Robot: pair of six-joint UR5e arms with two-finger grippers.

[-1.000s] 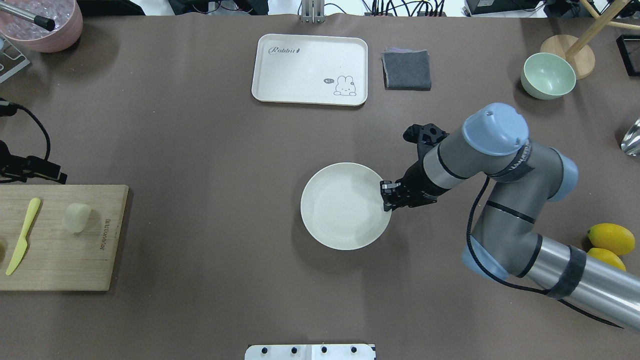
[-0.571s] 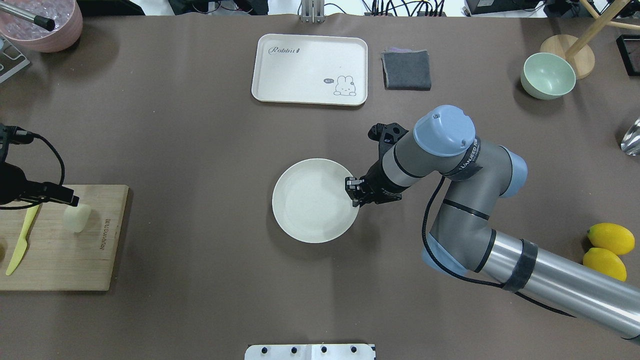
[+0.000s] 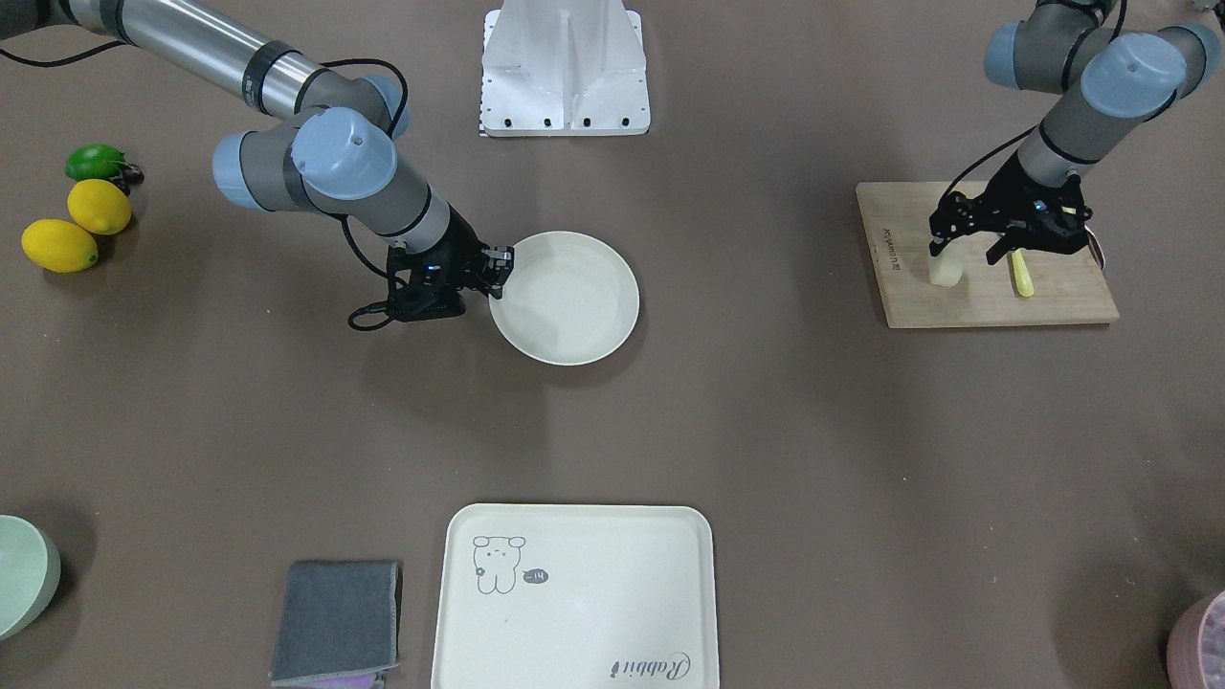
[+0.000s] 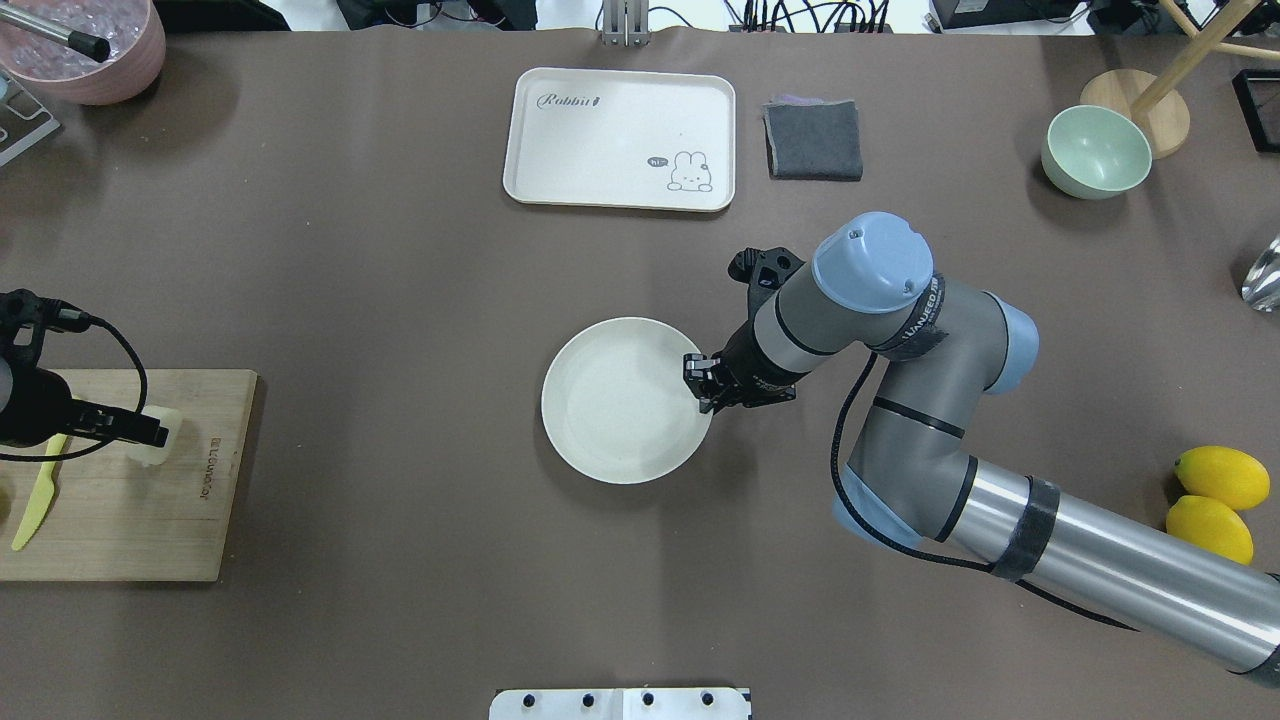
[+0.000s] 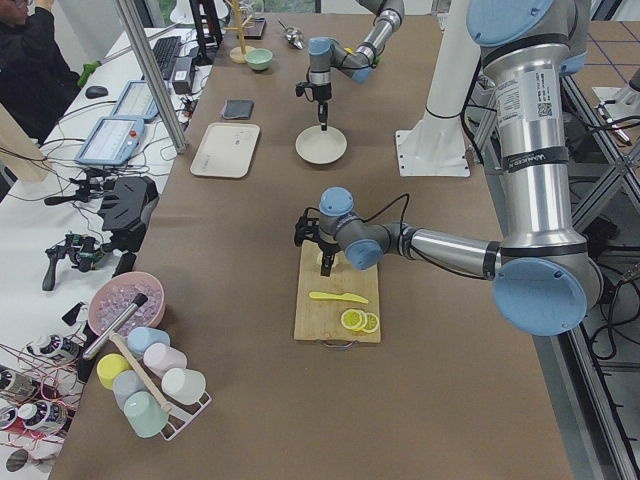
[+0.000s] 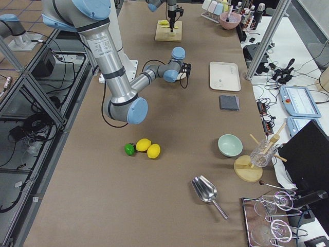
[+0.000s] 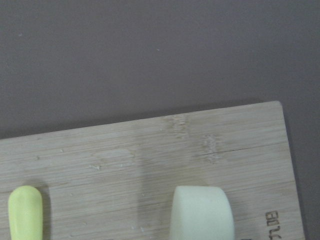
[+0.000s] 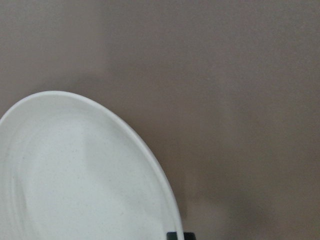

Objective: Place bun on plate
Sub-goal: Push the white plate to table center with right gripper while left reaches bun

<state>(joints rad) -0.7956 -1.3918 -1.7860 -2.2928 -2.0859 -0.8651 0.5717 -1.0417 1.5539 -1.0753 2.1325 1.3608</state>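
The bun (image 4: 158, 447) stands on a wooden cutting board (image 4: 150, 520) at the table's left edge, partly hidden in the overhead view. It shows clearly in the front-facing view, bun (image 3: 943, 270), and low in the left wrist view, bun (image 7: 202, 212). My left gripper (image 3: 967, 251) hangs just over it with its fingers spread open, one finger above the bun. The round cream plate (image 4: 600, 420) lies mid-table. My right gripper (image 4: 700, 385) is shut on the plate's right rim, the same plate (image 3: 574, 316) as in the front-facing view.
A yellow-green knife (image 4: 38, 495) lies on the board left of the bun. At the far side are a rabbit tray (image 4: 620, 100), a grey cloth (image 4: 813, 140) and a green bowl (image 4: 1095, 150). Lemons (image 4: 1220, 480) sit at the right edge.
My right gripper has carried the plate to the left and lowered it. My left gripper has come in over the cutting board and now sits above the bun.
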